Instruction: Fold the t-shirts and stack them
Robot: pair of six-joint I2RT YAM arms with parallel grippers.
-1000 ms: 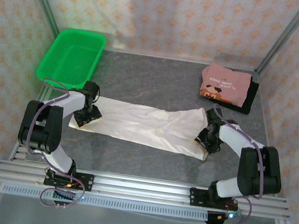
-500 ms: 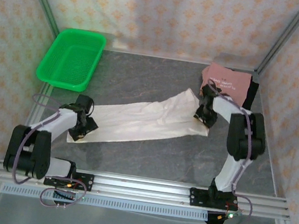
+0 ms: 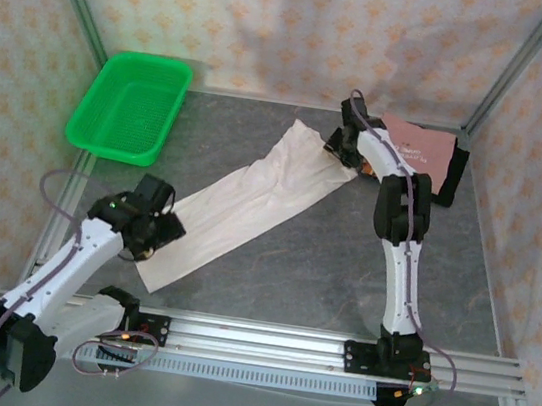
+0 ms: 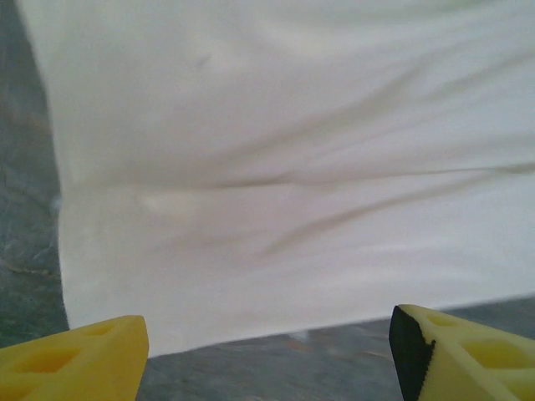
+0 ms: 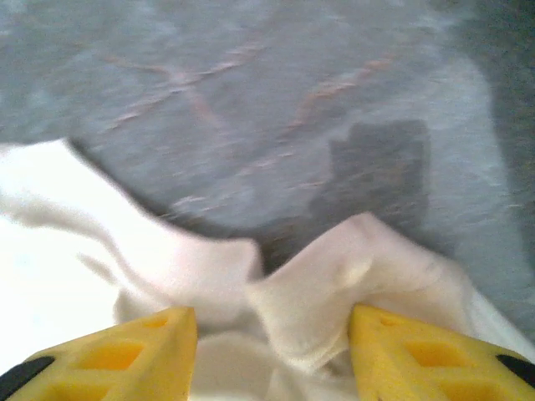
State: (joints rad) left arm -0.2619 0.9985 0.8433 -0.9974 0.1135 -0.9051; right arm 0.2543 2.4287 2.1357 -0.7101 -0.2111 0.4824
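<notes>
The cream-white t-shirt (image 3: 252,195), folded into a long strip, lies diagonally from the near left to the far middle of the table. My right gripper (image 3: 340,144) is at its far end, half open around a bunched fold of the cloth (image 5: 334,267), which sits between the yellow fingers (image 5: 401,342) just above the table. My left gripper (image 3: 159,223) hovers by the strip's near end, open, with bare table between its jaws (image 4: 267,326) and the cloth's edge (image 4: 276,167) just ahead. The dusty-pink t-shirt (image 3: 422,149) lies folded on the black one (image 3: 453,178) at the back right.
A green mesh basket (image 3: 117,152) stands at the back left. Patterned walls with metal posts close in the back and sides. The aluminium rail with both arm bases (image 3: 251,342) runs along the near edge.
The right gripper has swung the shirt's right end from the near right to the far middle, turning the strip diagonal. The left gripper has opened wider, let go of the cloth and drawn back.
</notes>
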